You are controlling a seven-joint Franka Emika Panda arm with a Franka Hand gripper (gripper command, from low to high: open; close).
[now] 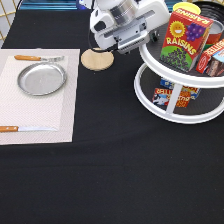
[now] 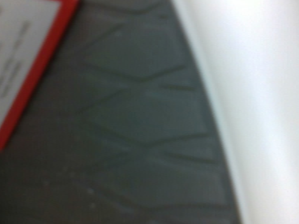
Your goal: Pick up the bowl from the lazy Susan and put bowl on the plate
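Observation:
The two-tier white lazy Susan (image 1: 150, 62) stands at the exterior view's right. A glossy black round rim (image 1: 209, 9) shows at the back of its upper tier behind a raisins box; it looks like the bowl, mostly hidden. The silver plate (image 1: 41, 78) lies bare on a pale placemat at the left. My gripper (image 1: 131, 46) hangs at the left edge of the upper tier, far from the plate and holding nothing that shows. The wrist view shows the tier's dark grey patterned surface (image 2: 146, 125), its white rim (image 2: 266, 100) and a red-edged box corner (image 2: 18, 65).
A raisins box (image 1: 186, 37), a can and other packets crowd the upper tier; a carton (image 1: 170, 95) sits on the lower tier. A wooden coaster (image 1: 97, 59) lies between plate and turntable. A wooden-handled utensil (image 1: 35, 58) and knife (image 1: 25, 129) flank the plate on the placemat (image 1: 65, 110).

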